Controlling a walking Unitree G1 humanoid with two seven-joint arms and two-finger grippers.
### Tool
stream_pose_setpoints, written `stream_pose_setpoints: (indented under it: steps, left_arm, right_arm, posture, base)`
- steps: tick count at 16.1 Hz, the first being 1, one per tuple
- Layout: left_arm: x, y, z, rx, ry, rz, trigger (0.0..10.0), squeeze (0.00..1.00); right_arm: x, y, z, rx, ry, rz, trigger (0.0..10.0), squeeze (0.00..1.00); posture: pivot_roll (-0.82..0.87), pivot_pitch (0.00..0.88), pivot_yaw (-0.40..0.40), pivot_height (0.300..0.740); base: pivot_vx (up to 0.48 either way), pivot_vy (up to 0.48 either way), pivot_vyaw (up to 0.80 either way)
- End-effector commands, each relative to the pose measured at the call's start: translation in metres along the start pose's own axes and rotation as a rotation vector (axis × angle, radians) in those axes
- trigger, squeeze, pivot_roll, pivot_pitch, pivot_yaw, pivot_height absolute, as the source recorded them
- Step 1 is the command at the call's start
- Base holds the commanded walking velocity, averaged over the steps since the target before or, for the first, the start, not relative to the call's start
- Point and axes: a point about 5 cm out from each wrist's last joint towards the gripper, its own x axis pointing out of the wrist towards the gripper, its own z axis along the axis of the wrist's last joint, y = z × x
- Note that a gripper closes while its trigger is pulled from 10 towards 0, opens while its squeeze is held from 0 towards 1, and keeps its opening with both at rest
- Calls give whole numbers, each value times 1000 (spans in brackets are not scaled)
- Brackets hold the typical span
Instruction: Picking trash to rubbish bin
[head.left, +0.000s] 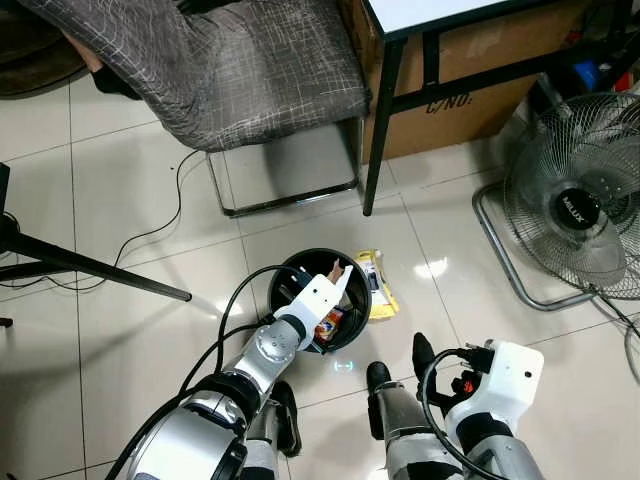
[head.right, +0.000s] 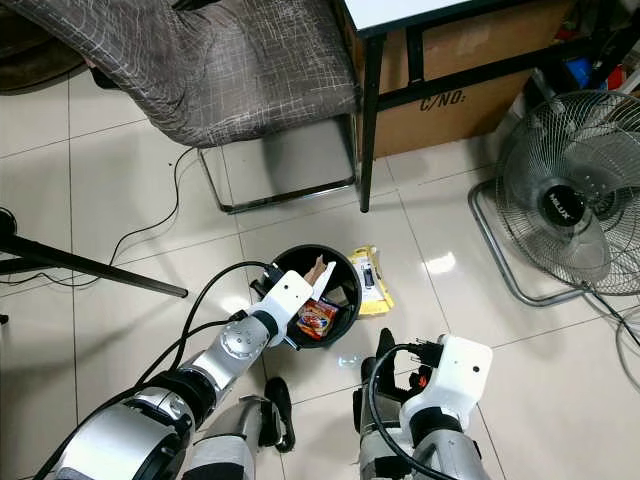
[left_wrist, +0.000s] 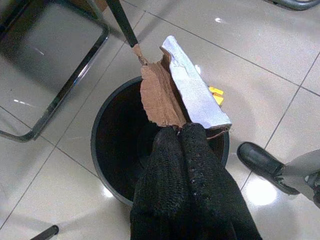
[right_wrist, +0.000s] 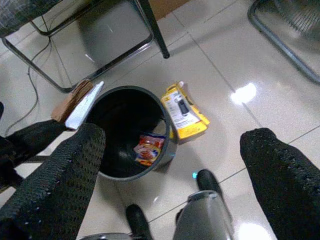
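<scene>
Tiled floor (head.left: 140, 330); left claw (left_wrist: 181, 131) grips torn brown-and-white cardboard (left_wrist: 172, 87) over black bin (head.left: 290, 272).

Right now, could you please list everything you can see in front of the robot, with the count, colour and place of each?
Rubbish bin: one, black, round, on the floor in front of the robot.
Snack wrapper: one, orange and red, inside the bin.
Cardboard scrap: one, brown with a white face, pinched over the bin.
Yellow package: one, lying on the floor against the bin's right side.
Chair: one, grey patterned seat on a chrome frame, beyond the bin.
Desk: one, white top, black legs, far right.
Cardboard box: one, brown, under the desk.
Fan: one, metal grille, right.
Tripod leg: black, left.
Left gripper: shut on the scrap.
Right gripper: open, lower right.
</scene>
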Motion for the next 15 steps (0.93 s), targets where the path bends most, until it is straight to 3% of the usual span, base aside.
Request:
stream_pose_setpoints:
  steps: [1, 6, 7, 8, 9, 15]
  left_arm:
    - [-4, -5, -14, -9, 57, -7, 10000, 0]
    - [-3, -8, -13, -9, 50, -20, 10000, 0]
    - [-3, -8, -12, -21, 45, -21, 10000, 545]
    - [-3, -8, -12, -22, 44, -19, 10000, 733]
    - [-3, -7, -11, -19, 41, -6, 10000, 1000]
    - [-3, 1, -10, 1, 33, 53, 10000, 1000]
  right_arm:
    - [-2, 18, -13, 215, 50, -15, 10000, 0]
    - [-3, 21, -18, 227, 81, 16, 10000, 0]
    - [-3, 22, -18, 223, 85, 20, 10000, 0]
    - [-3, 22, -18, 221, 85, 21, 10000, 0]
    - [-3, 22, -18, 217, 85, 23, 10000, 0]
    - [-4, 23, -18, 208, 81, 25, 10000, 0]
  posture:
    - [-194, 405, 94, 740]
    - [-197, 405, 94, 740]
    - [-197, 405, 94, 740]
    - [-200, 404, 95, 740]
    - [-200, 404, 95, 740]
    - [-202, 411, 99, 740]
  base:
    - [0, 0, 0]
    - [0, 0, 0]
    - [0, 0, 0]
    - [0, 0, 0]
    - [0, 0, 0]
    - [0, 0, 0]
